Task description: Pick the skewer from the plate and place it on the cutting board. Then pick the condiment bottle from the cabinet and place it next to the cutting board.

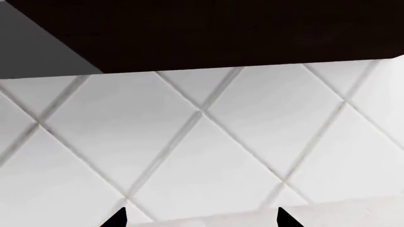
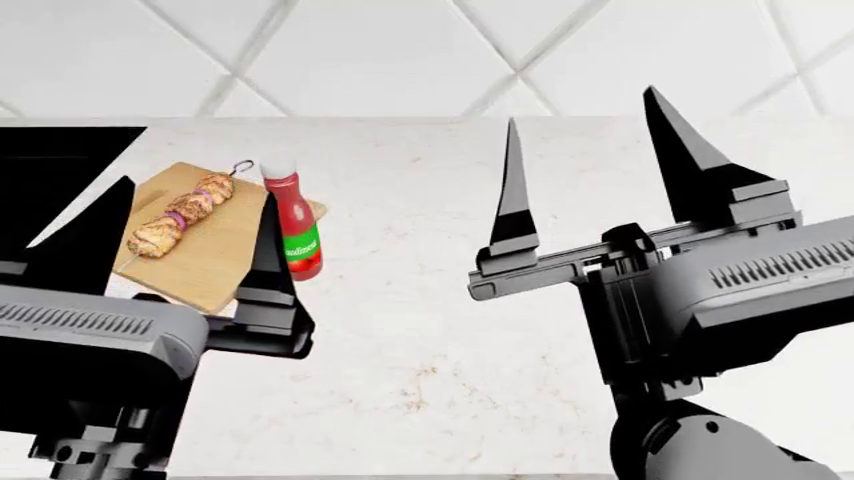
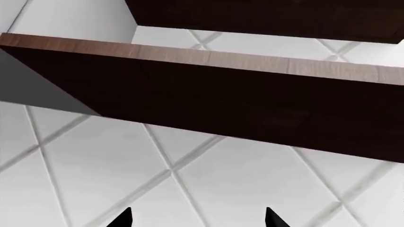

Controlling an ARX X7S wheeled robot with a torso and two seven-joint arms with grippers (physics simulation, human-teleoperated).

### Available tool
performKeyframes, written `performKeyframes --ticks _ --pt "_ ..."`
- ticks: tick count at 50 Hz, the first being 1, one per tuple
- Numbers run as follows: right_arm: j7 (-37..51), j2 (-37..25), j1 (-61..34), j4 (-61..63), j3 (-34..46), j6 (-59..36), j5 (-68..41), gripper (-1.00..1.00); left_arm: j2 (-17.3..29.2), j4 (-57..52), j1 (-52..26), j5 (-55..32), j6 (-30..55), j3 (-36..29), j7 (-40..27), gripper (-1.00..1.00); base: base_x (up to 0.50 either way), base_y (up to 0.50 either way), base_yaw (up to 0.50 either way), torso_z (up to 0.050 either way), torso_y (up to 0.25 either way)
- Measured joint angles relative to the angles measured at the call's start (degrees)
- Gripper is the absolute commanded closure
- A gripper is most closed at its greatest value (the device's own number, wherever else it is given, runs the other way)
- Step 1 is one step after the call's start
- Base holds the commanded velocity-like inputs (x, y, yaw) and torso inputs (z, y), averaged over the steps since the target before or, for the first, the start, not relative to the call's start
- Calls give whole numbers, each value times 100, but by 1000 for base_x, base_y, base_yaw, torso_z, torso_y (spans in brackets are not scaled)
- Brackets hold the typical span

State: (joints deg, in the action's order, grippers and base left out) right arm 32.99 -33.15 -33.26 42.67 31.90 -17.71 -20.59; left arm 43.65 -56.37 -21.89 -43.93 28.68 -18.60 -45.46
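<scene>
Through the head camera I see both of my arms raised over the pale speckled stone surface [image 2: 441, 330], and both hands carry nothing. My left hand [image 2: 180, 235] has its two dark pointed fingers spread wide apart, one finger [image 2: 94, 235] on the outer side and the other [image 2: 271, 255] on the inner side. My right hand [image 2: 601, 165] is likewise wide open, its two tall black fingers well apart with only bare surface showing between them.

The light wooden rectangular cutting board [image 2: 200, 255] lies just beyond my left hand, partly hidden behind its inner finger. On it rests the thin metal skewer with a looped end, threaded with browned meat chunks and purple onion pieces [image 2: 180, 215], lying lengthwise along the board, the loop pointing away from me. The red squeeze bottle with a white cap and green label band [image 2: 294, 230] stands upright just beside the board's edge on the side nearer my right hand, close behind my left hand's inner finger; I cannot tell whether it touches the board. It is well apart from my right hand.

My left wrist camera shows only fingertips [image 1: 117, 218] before a white diamond-tiled wall [image 1: 208, 146] and a dark cabinet underside [image 1: 221, 33]. The right wrist camera looks at the same tiling under a dark brown wooden cabinet [image 3: 240, 99].
</scene>
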Motion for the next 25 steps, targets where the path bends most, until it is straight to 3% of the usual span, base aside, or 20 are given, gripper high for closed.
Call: performKeyframes --ticks 25 --pt "19 -44 -30 18 -1 163 221 -100 -260 221 -311 620 -306 -234 58 -100 0 0 0 0 0"
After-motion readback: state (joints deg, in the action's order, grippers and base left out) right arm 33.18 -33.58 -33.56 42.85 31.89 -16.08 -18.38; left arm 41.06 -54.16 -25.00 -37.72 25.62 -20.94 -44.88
